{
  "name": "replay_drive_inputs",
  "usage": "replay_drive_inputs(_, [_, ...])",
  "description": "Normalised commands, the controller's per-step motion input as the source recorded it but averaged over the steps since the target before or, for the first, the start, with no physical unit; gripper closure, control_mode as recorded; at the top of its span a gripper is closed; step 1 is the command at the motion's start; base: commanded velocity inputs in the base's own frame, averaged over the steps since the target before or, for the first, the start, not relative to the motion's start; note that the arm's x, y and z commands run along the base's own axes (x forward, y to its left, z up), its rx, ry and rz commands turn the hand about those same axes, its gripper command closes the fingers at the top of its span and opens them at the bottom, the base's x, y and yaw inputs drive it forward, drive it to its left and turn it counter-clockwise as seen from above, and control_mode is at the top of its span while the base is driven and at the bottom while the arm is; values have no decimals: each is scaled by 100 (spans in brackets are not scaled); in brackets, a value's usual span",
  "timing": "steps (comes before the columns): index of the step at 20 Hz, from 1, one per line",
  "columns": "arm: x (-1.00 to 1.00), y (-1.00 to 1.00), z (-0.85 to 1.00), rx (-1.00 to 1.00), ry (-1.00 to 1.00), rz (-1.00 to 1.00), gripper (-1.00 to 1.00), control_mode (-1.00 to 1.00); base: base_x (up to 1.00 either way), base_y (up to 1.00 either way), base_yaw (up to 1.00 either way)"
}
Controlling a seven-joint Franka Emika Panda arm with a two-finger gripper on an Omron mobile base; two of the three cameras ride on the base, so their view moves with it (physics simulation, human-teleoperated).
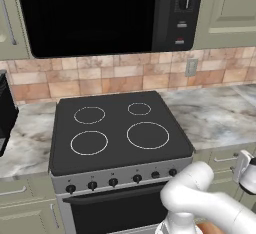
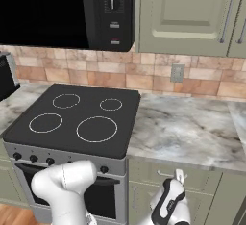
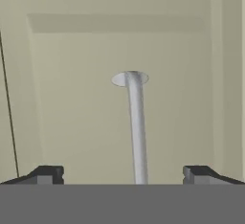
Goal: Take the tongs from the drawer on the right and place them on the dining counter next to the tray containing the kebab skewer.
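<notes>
The drawer [image 2: 202, 180], sage-green with a silver bar handle [image 3: 136, 132], sits shut under the marbled worktop, right of the stove. My gripper [image 3: 123, 174] faces its front at close range. Both dark fingertips [image 3: 48, 174] stand wide apart on either side of the handle, and the gripper is open with nothing held. From the right base camera, the hand [image 2: 169, 201] hangs low just in front of the drawer. It also reaches the right edge of the left base view, hand [image 1: 245, 170]. The tongs are hidden. The dining counter, the tray and the kebab skewer are out of view.
A black stove [image 1: 120, 128] with four burner rings and a row of knobs stands left of the drawer. A black microwave [image 1: 100, 13] hangs above it. Marbled worktop [image 2: 192, 128] runs to the right, with a wall outlet [image 2: 178, 72] and sage cupboards [image 2: 192, 12] above.
</notes>
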Motion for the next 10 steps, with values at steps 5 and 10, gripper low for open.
replay_drive_inputs(5, [11,0,-20,0,0,0,-100,-100,0,0,0])
replay_drive_inputs(10, [15,0,-15,0,0,0,-100,-100,0,0,0])
